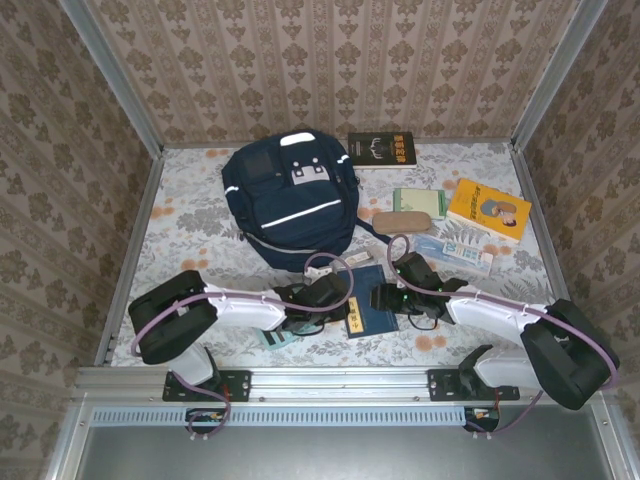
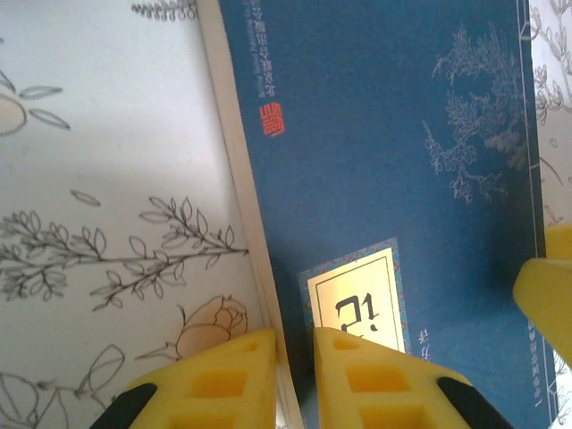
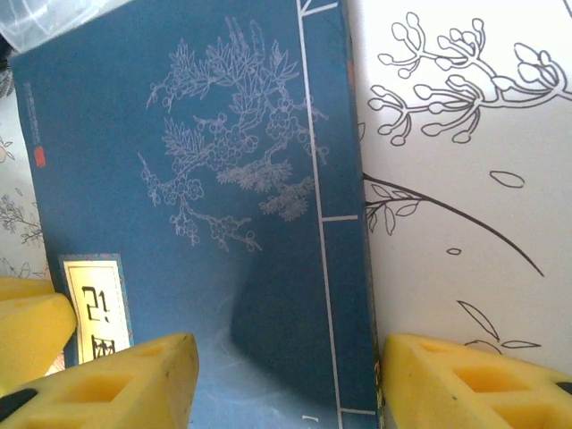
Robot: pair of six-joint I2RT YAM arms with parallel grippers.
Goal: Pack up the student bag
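Nearest the arms' bases, the left gripper (image 2: 295,380) has its jaws drawn narrow on the long edge of a blue notebook (image 2: 375,134). The right gripper (image 3: 290,382) stands wide across the opposite edge, one finger over the cover, one over the cloth, holding nothing.

Beyond them, at the middle of the table (image 1: 190,230), the student bag (image 1: 290,205) lies flat, front up, apart from both grippers. It looks like soft, floppy fabric: bulky but probably light while unfilled, likely to sag and fold rather than keep its shape. Its top end by the grey-white patch (image 1: 312,172), or the rim of its opening, seems the surest hold; whether the zip is open cannot be told.

The notebook's gold label (image 2: 357,304) carries a character resembling "记"; its red seal (image 2: 273,119) and small vertical print are illegible. Farther back, the titles on the yellow book (image 1: 488,210) and the black book (image 1: 382,150) are too small to read.
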